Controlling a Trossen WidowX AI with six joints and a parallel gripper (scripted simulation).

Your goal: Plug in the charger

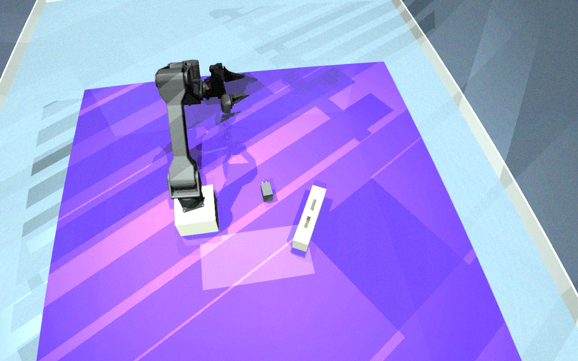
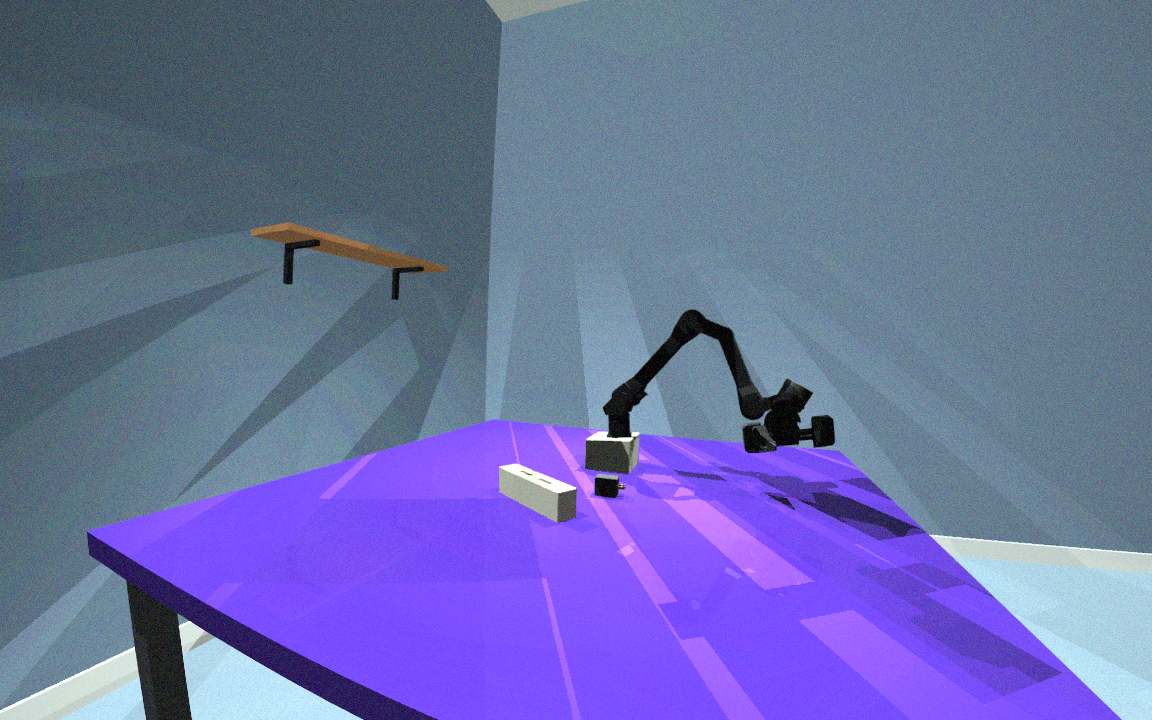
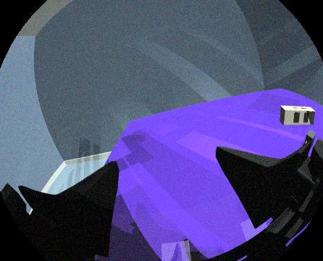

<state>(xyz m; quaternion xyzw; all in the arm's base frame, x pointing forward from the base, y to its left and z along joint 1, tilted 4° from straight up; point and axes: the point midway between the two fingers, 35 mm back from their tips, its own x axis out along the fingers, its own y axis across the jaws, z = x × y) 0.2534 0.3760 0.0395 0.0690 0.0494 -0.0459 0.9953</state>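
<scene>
The charger point(image 1: 267, 192) point(image 2: 607, 486) is a small dark grey block lying on the purple table between the arm's base and the power strip. Its two thin prongs point toward the top of the top view. In the wrist view the power strip shows just above the right finger. The white power strip point(image 1: 303, 231) point(image 2: 531, 494) point(image 3: 287, 117) lies right of the charger in the top view, slanted, with two slots on top. My gripper point(image 1: 246, 85) point(image 2: 790, 434) point(image 3: 169, 159) is open and empty, raised over the table's far side, well away from both.
The white base block point(image 1: 195, 222) point(image 2: 611, 452) of my arm stands left of the charger in the top view. The purple table point(image 1: 147, 314) point(image 2: 338, 573) has its edge near my gripper. A wooden shelf point(image 2: 347, 248) hangs on the wall beyond the table.
</scene>
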